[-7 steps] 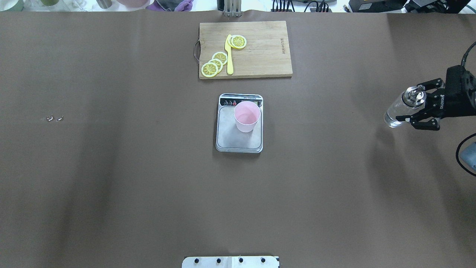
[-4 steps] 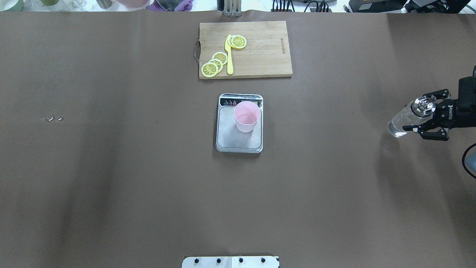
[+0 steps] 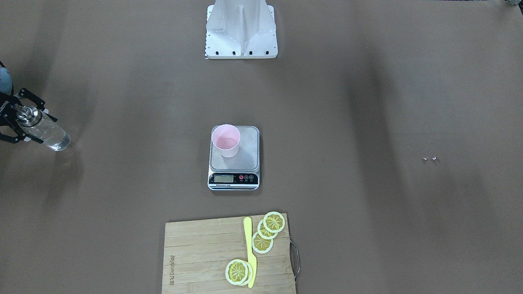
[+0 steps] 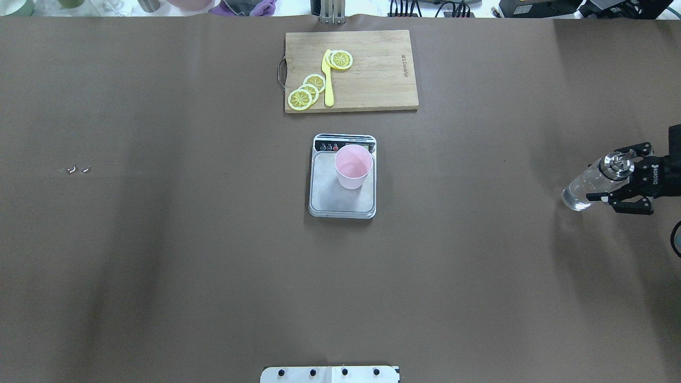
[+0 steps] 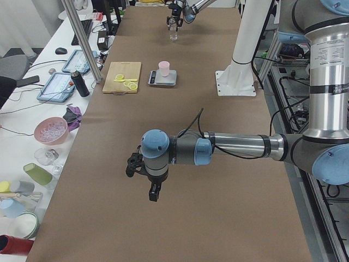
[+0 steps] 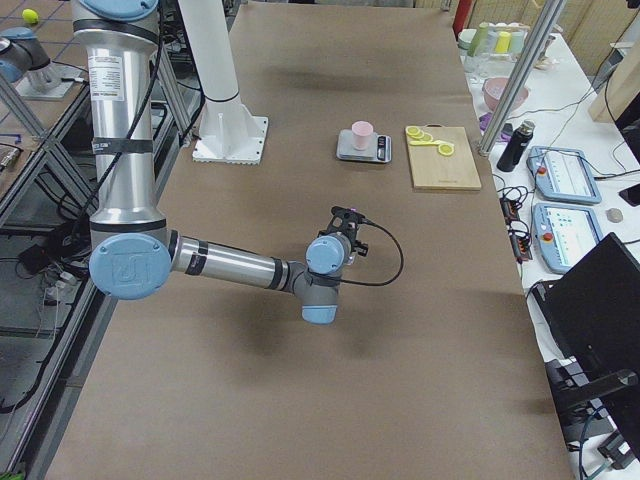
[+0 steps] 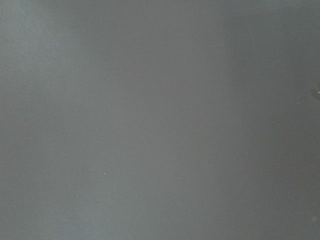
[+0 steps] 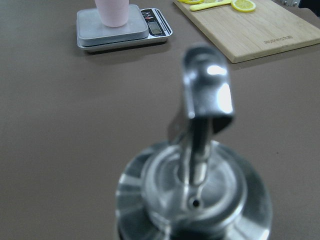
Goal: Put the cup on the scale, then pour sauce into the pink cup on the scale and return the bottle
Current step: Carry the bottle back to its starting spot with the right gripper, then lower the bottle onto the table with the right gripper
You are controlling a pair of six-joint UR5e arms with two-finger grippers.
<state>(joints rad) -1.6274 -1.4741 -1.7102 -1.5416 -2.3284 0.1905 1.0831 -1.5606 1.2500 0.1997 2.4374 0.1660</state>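
Observation:
The pale pink cup stands upright on the steel scale, near its display end; both also show in the front view, cup on scale. At the table's far right my right gripper is shut on the neck of the clear glass bottle, which holds colourless sauce. The bottle's base is at or just above the table; I cannot tell which. Its metal spout fills the right wrist view. My left gripper shows only in the left side view, high over bare table, and I cannot tell whether it is open or shut.
A wooden cutting board with lemon slices and a yellow knife lies beyond the scale. Two small white scraps sit at the left. The robot's base plate is at the near edge.
My right gripper has carried the bottle further right and nearer the robot's side of the table, away from the scale. The cup and scale have not moved.

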